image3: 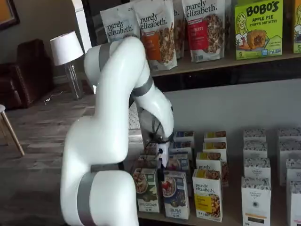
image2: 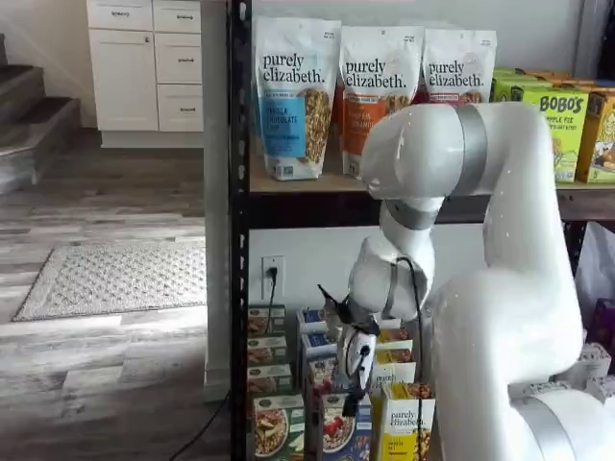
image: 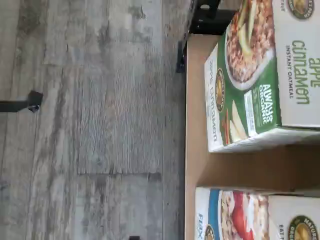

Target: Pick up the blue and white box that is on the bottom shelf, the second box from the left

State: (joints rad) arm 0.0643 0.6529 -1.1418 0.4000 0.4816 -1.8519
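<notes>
The blue and white box point(image2: 337, 429) stands at the front of the bottom shelf point(image: 235, 170), between a green box point(image2: 279, 427) and a yellow-and-white "purely elizabeth" box point(image2: 407, 430). It also shows in a shelf view point(image3: 176, 194), and its blue edge with red berries point(image: 235, 215) shows in the wrist view beside the green apple cinnamon box point(image: 250, 80). My gripper point(image2: 352, 389) hangs just above and behind the blue and white box, over the same row. Its jaws stand wide with nothing held. In a shelf view the gripper point(image3: 162, 156) is visible below the wrist.
Rows of small boxes run back behind the front ones, with white cartons point(image3: 256, 188) to the right. The wooden tier above carries granola bags point(image2: 288, 96) and green Bobo's boxes point(image3: 258, 28). A black rack post point(image2: 238, 240) stands at the left, with grey plank floor point(image: 90, 120) beyond the shelf edge.
</notes>
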